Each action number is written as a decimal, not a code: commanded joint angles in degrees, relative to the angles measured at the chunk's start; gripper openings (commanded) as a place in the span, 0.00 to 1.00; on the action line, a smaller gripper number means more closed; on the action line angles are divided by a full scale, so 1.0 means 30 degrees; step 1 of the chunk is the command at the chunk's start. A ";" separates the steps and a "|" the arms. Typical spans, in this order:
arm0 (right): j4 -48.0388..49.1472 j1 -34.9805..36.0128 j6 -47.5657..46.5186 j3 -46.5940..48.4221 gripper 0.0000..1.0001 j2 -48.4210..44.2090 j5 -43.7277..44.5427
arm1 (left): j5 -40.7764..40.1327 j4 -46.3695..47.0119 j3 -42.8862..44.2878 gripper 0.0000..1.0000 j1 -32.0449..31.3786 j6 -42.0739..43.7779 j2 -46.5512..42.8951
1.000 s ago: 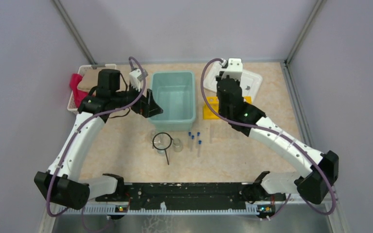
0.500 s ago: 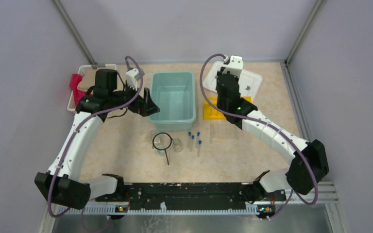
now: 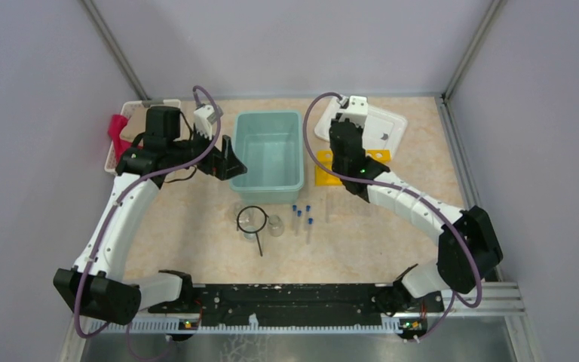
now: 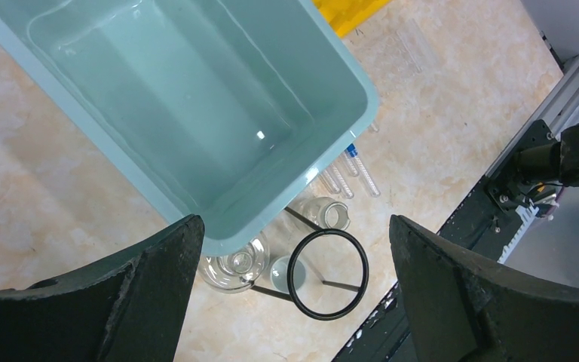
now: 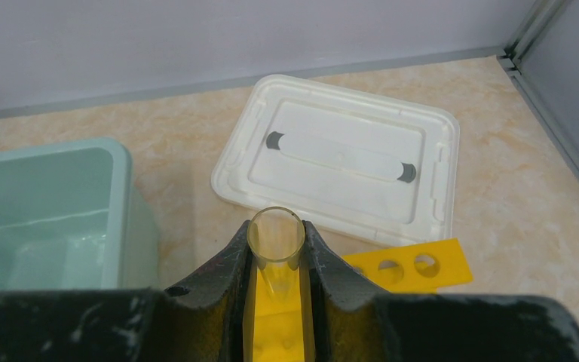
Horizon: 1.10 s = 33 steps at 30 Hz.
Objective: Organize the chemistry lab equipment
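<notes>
Lower centre, top view: wire ring (image 3: 259, 245), two beakers (image 3: 275, 225) and blue-capped test tubes (image 3: 301, 219) lying unsorted on tabletop (image 3: 196, 226). Mid-left: left gripper (image 4: 290, 226) spread wide, empty, over teal bin (image 3: 270, 151). Upper right: right gripper (image 5: 275, 253) pinching clear test tube (image 5: 275, 235) above yellow rack (image 5: 411, 265), not yet inserted; lowered slightly since a second ago.

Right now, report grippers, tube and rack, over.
Left gripper open, empty, at teal bin corner. Right gripper shut on clear tube, above yellow rack. White lid beside rack, not blocking.
</notes>
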 commanded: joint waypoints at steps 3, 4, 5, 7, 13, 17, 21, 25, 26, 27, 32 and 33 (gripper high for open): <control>0.1233 -0.0192 0.0469 -0.0187 0.00 0.0265 -0.0195 | -0.0125 0.0087 0.0434 0.99 0.0158 0.0285 -0.0346; 0.1274 -0.0212 0.0498 -0.0259 0.00 0.0335 -0.0212 | -0.0075 0.0110 0.0444 0.99 0.0158 0.0299 -0.0394; 0.1337 -0.0194 0.0505 -0.0355 0.00 0.0391 -0.0244 | -0.0029 0.0131 0.0430 0.99 0.0158 0.0304 -0.0425; 0.1394 -0.0208 0.0560 -0.0446 0.00 0.0503 -0.0256 | -0.0063 0.0179 0.0469 0.99 0.0158 0.0289 -0.0442; 0.1551 -0.0208 0.0703 -0.0813 0.00 0.0740 -0.0286 | -0.0335 0.0245 0.0596 0.99 0.0158 0.0316 -0.0396; 0.1765 -0.0197 0.0839 -0.1085 0.00 0.0914 -0.0342 | -0.0402 0.0380 0.0503 0.99 0.0166 0.0318 -0.0480; 0.2002 -0.0192 0.1036 -0.1313 0.00 0.1223 -0.0466 | -0.0581 0.0552 0.0431 0.99 0.0187 0.0347 -0.0597; 0.2102 -0.0216 0.1358 -0.1509 0.00 0.1593 -0.0596 | -0.0766 0.0677 0.0452 0.99 0.0180 0.0402 -0.0650; 0.2173 -0.0213 0.1407 -0.1621 0.00 0.1665 -0.0618 | -0.0801 0.0689 0.0438 0.99 0.0186 0.0431 -0.0663; 0.2325 -0.0202 0.1417 -0.1749 0.00 0.1678 -0.0646 | -0.0852 0.0712 0.0444 0.99 0.0187 0.0449 -0.0664; 0.2838 -0.0191 0.1561 -0.2313 0.05 0.1601 -0.0756 | -0.0980 0.0759 0.0401 0.99 0.0187 0.0550 -0.0736; 0.2906 -0.0206 0.1612 -0.2396 0.07 0.1538 -0.0828 | -0.1006 0.0805 0.0370 0.99 0.0187 0.0574 -0.0757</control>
